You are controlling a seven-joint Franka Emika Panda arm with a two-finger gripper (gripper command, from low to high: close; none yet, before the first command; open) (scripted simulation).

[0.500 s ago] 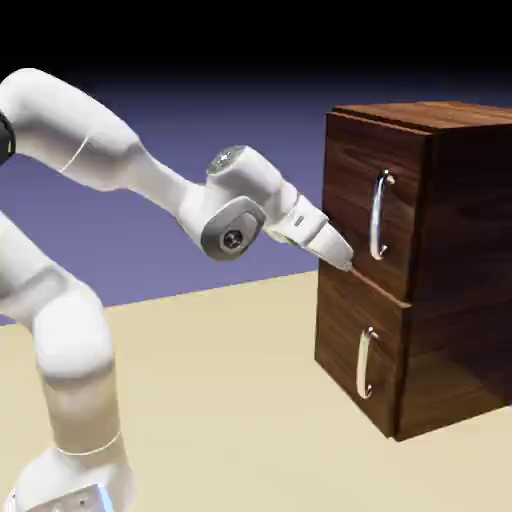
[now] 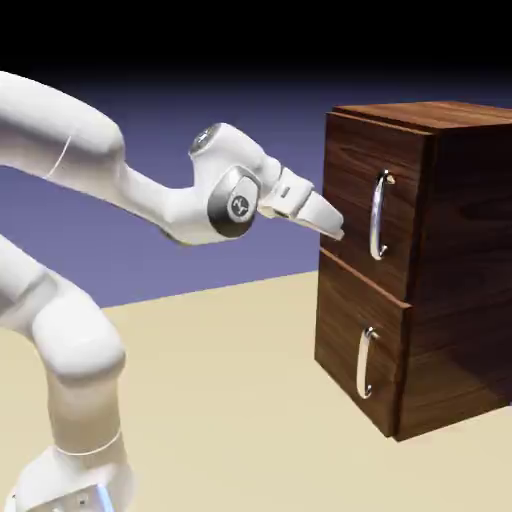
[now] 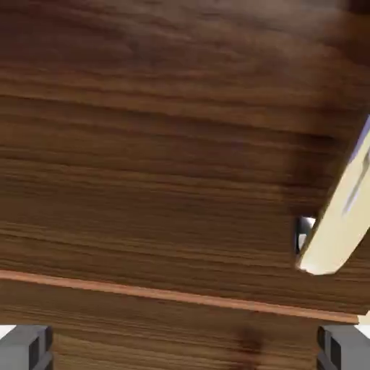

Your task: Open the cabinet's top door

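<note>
Currently, the white, smooth-shelled robot arm (image 2: 75,125) reaches from the exterior view's left toward the boxy cabinet of dark walnut wood grain (image 2: 465,220) at the exterior view's right. The top door, a dark brown wood-grain panel (image 2: 350,190), is the upper of two stacked front panels and sits closed, directly above the lower panel of matching dark wood (image 2: 345,330). Mounted upright on the top door: a long, curved, shiny silver bar handle (image 2: 376,215). On the lower panel: a shorter, pale silver bar handle (image 2: 364,362), also upright.

The white two-finger gripper with small grey fingertips (image 3: 185,348) points at the top door and slopes downward toward its lower part. In the exterior view its tip lies to the left of the long handle; whether it touches the wood, I cannot tell. Hand view: the two grey tips stand wide apart at the bottom corners, nothing held between them. Dark grain fills most of this view, crossed near the bottom by a thin reddish-brown edge (image 3: 166,294). The long handle shows large at the right side, pale yellow and partly cut off, outside the space between the tips. Cabinet and arm stand over a pale tan surface (image 2: 220,400).
</note>
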